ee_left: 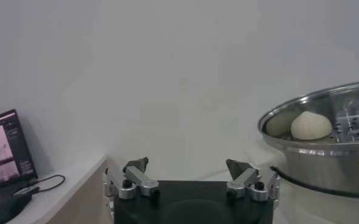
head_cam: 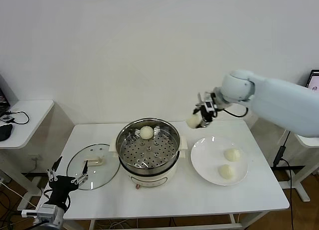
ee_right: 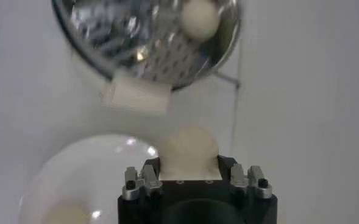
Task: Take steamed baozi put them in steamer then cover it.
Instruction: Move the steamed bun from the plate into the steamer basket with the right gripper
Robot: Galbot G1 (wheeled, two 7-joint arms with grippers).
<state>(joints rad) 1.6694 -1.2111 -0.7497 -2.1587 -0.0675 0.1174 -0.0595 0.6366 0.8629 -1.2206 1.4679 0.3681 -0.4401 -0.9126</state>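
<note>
The steamer (head_cam: pixel 130 163) stands mid-table with one baozi (head_cam: pixel 146 133) on its perforated tray, also seen as the baozi (ee_left: pixel 311 126) in the left wrist view and the baozi (ee_right: pixel 200 18) in the right wrist view. My right gripper (head_cam: pixel 198 118) hovers above the table between steamer and plate, shut on a third baozi (ee_right: pixel 188 152). Two more baozi (head_cam: pixel 232 154) (head_cam: pixel 227 171) lie on the white plate (head_cam: pixel 207 158). The cover (head_cam: pixel 75 169), a glass lid, lies flat left of the steamer. My left gripper (head_cam: pixel 67 173) hangs open at the table's front left corner, holding nothing.
A side table (head_cam: pixel 27 115) with cables stands at far left, and a laptop screen (ee_left: pixel 5 149) shows in the left wrist view. Another table edge (head_cam: pixel 306 140) lies at far right. A white wall is close behind.
</note>
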